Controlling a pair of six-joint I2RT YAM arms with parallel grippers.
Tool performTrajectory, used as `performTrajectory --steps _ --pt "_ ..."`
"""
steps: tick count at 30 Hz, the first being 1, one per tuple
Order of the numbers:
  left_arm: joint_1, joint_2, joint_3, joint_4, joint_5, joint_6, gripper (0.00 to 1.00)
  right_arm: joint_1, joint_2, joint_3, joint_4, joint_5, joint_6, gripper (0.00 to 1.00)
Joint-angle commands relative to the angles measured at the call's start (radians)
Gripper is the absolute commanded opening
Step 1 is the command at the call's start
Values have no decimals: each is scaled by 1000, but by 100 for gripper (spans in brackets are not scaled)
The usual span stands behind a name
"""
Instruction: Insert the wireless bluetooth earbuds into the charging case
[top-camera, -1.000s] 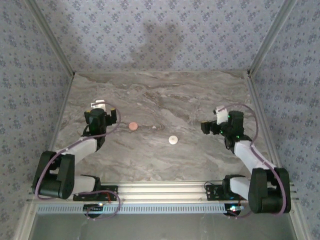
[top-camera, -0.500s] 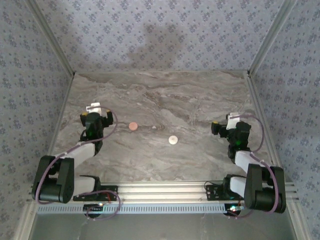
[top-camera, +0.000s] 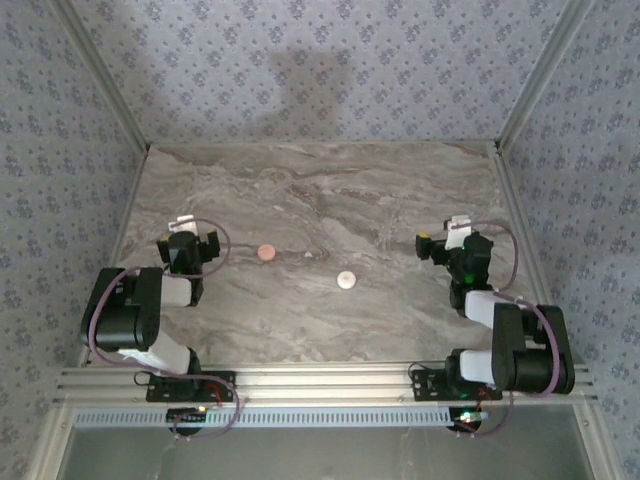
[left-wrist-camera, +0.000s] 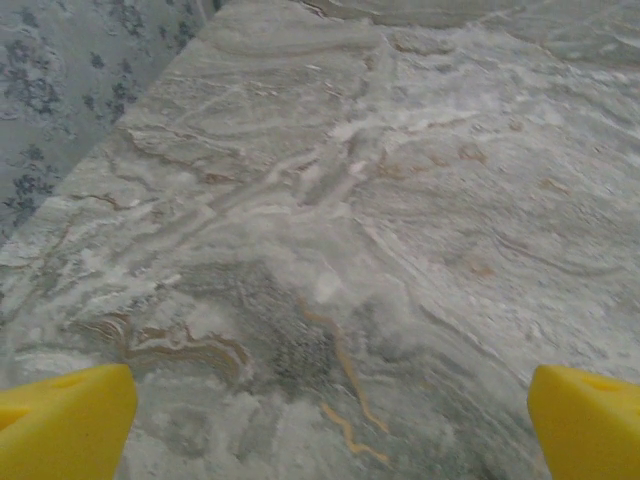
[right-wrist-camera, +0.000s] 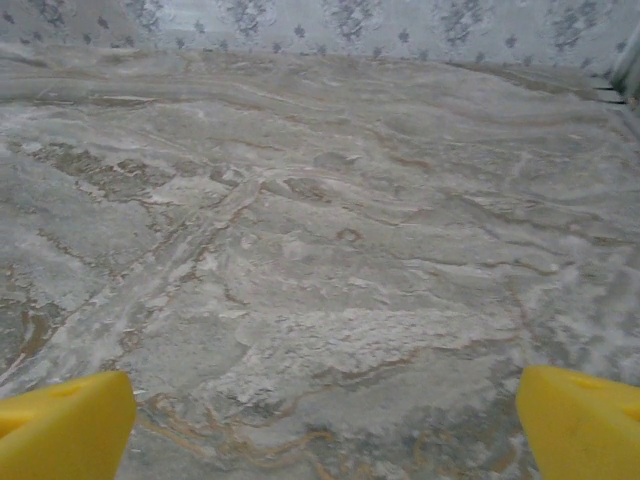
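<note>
Both claws stand released. The left gripper (top-camera: 188, 241), at left-centre of the overhead frame, and the right gripper (top-camera: 447, 240), at right-centre, each have their jaws spread wide with nothing between them. Each wrist view shows yellow fingertips (left-wrist-camera: 62, 422) in the bottom corners of the frame, with bare stone between them; the right gripper's fingertips (right-wrist-camera: 580, 425) are just as far apart.

Patterned blue-grey walls (top-camera: 320, 70) enclose the space on the upper, left and right sides of the overhead frame. Below them the grey marbled table (top-camera: 330, 190) fills the middle. The two arms are folded back low at the lower left and lower right, each near its own side wall.

A reddish-brown disc (top-camera: 266, 253) lies on the table left of centre. A white disc (top-camera: 346, 279) lies a little lower and to the right, apart from it. Both are well clear of either gripper.

The wireless bluetooth earbuds (top-camera: 308, 256) can be made out, if at all, as a tiny pale speck between the two discs. It is too small to be sure.
</note>
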Motion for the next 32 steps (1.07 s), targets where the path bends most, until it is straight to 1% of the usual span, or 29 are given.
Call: performTrajectory --steps 1,2,4,6,7,9,10,12,32 --pt "6 -17 25 22 39 -25 100 43 108 41 84 57 -12 100" --pt "5 -15 23 37 40 -24 100 42 138 39 105 73 -4 100" --pt "4 -17 24 29 47 -21 100 36 210 32 211 79 14 100" --pt "5 -17 25 28 50 -20 100 32 178 74 79 69 7 100" --pt "5 -16 25 29 50 -20 100 24 195 74 108 64 19 100" --pt "5 -17 26 29 51 -19 100 -2 191 104 44 52 51 100" --pt "4 -17 25 29 50 -19 100 -12 198 98 66 55 65 100" --pt "5 -16 26 29 50 -18 100 -6 194 102 49 72 61 100" --pt "5 -15 25 29 51 -19 100 -8 194 101 53 70 61 100"
